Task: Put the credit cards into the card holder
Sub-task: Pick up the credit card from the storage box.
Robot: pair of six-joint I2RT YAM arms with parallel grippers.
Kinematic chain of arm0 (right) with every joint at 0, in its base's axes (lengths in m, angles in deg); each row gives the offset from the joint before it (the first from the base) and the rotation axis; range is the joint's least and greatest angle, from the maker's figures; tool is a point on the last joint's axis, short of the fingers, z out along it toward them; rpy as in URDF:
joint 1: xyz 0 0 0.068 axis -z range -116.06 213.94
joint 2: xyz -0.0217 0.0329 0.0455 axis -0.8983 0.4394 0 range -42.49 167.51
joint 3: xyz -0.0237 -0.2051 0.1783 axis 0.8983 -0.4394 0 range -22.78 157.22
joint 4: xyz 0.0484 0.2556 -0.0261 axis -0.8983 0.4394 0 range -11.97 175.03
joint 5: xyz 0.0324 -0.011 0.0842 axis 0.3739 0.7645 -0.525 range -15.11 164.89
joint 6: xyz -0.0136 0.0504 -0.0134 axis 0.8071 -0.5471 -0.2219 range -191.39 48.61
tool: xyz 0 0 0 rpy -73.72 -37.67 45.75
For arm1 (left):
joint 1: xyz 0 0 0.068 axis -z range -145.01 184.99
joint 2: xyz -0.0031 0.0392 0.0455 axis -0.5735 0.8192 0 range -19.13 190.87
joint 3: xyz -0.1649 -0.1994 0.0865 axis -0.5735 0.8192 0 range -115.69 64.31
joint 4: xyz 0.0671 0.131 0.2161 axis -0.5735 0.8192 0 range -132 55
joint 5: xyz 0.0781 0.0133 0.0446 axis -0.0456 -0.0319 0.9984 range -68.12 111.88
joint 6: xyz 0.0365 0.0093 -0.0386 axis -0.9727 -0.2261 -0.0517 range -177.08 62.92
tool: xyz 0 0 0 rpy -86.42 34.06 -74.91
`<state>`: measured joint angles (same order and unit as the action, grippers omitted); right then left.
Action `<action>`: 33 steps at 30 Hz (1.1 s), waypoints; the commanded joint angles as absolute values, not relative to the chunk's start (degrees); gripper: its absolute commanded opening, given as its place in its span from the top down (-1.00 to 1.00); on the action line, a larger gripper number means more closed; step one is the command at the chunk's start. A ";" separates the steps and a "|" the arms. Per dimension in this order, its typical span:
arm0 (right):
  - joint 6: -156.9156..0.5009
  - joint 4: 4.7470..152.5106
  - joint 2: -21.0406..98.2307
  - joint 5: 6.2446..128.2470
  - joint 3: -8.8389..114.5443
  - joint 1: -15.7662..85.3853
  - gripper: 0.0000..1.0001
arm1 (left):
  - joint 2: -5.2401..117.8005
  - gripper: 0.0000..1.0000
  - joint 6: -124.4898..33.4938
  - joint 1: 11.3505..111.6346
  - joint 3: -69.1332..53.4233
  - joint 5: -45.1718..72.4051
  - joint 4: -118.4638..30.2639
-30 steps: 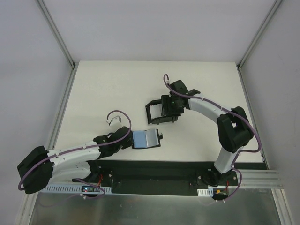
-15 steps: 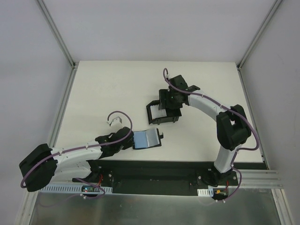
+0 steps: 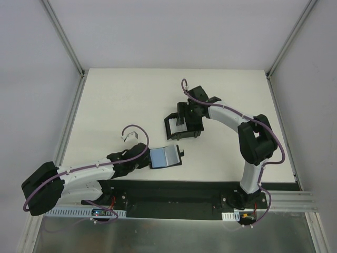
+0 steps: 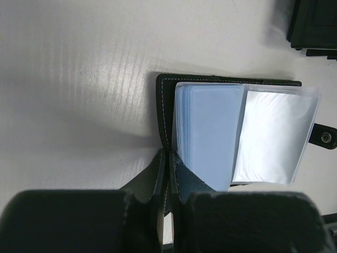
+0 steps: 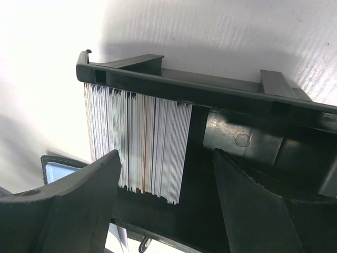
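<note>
Over the last second the right claw (image 5: 166, 158) has slid further over the box (image 5: 210, 95). Its jaws are apart above the cards (image 5: 137, 142) and grip none yet, so pickup looks near. The cards stand on edge, thin, pale and tightly packed against the box's rigid black plastic wall. The left claw (image 4: 168, 158) stays clamped on the holder (image 4: 210, 132), which has a stitched black cover and glossy clear sleeves and lies open on the matte table (image 3: 121, 95).

lab test cell, white walls (image 3: 174, 31), aluminium frame (image 3: 63, 37)
</note>
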<state>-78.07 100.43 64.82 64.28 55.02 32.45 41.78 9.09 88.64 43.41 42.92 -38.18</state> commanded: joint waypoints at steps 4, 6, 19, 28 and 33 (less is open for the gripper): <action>-79.48 99.39 65.36 62.50 56.50 32.38 -0.41 | 40.90 1.00 7.52 88.78 44.36 41.83 -38.48; -79.57 99.30 65.44 61.97 56.67 32.38 -0.35 | 40.64 1.00 7.43 88.78 44.45 41.92 -38.66; -79.30 99.30 64.92 59.51 57.20 31.94 0.06 | 41.78 1.00 6.82 88.70 43.75 41.57 -38.92; -79.13 99.48 63.69 58.80 57.11 31.94 0.25 | 42.84 1.00 6.47 88.78 43.05 41.30 -39.10; -78.78 99.57 63.34 58.80 57.11 31.94 0.39 | 42.93 1.00 6.29 88.69 42.96 41.30 -39.18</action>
<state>-79.01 100.14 65.11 60.52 55.02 32.32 42.46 7.70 88.64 43.69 41.84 -39.01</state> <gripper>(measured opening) 0.322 0.008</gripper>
